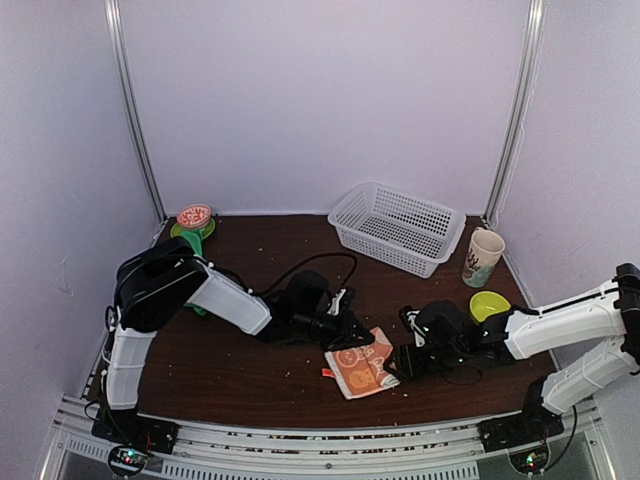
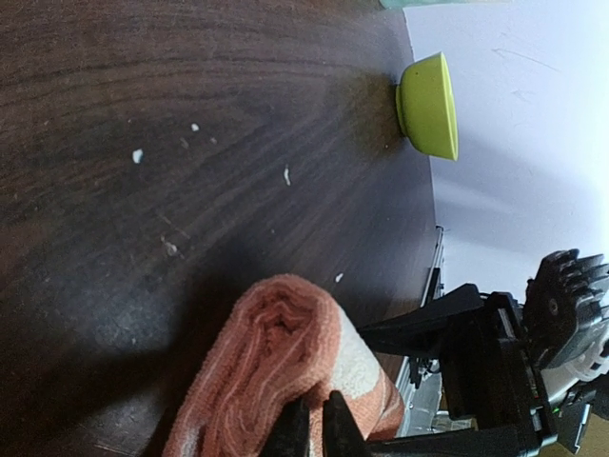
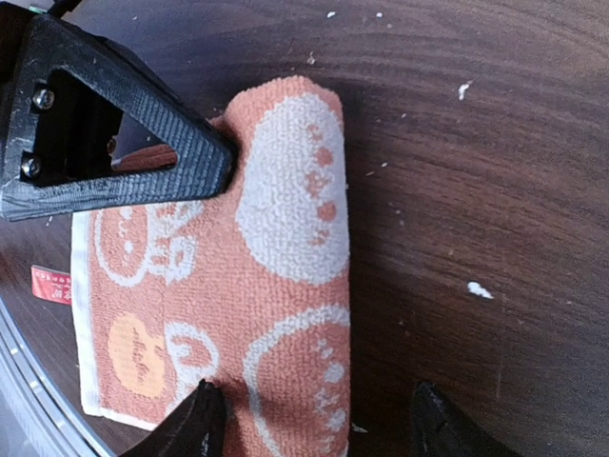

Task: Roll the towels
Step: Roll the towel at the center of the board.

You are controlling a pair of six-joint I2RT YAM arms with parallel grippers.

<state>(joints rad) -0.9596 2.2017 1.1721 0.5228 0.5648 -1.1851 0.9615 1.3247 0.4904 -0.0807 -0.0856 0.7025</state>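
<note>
The peach-orange bunny towel (image 1: pixel 360 368) lies at the front middle of the table, its right edge rolled over into a fold (image 3: pixel 295 190). My left gripper (image 1: pixel 350 338) is shut on the rolled end of the towel (image 2: pixel 276 371); its narrow fingertips (image 2: pixel 290 428) pinch the cloth. My right gripper (image 3: pixel 319 433) is open, one finger on the towel and the other on bare wood, straddling the rolled edge. It also shows in the top view (image 1: pixel 400 362). A strip of bright green (image 1: pixel 192 245) behind the left arm looks like the green towel, mostly hidden.
A white mesh basket (image 1: pixel 395 228) stands at the back right. A cup (image 1: pixel 483 257) and a lime bowl (image 1: pixel 489 304) sit near the right edge. A round red-patterned thing (image 1: pixel 193 215) is at the back left. White crumbs dot the wood.
</note>
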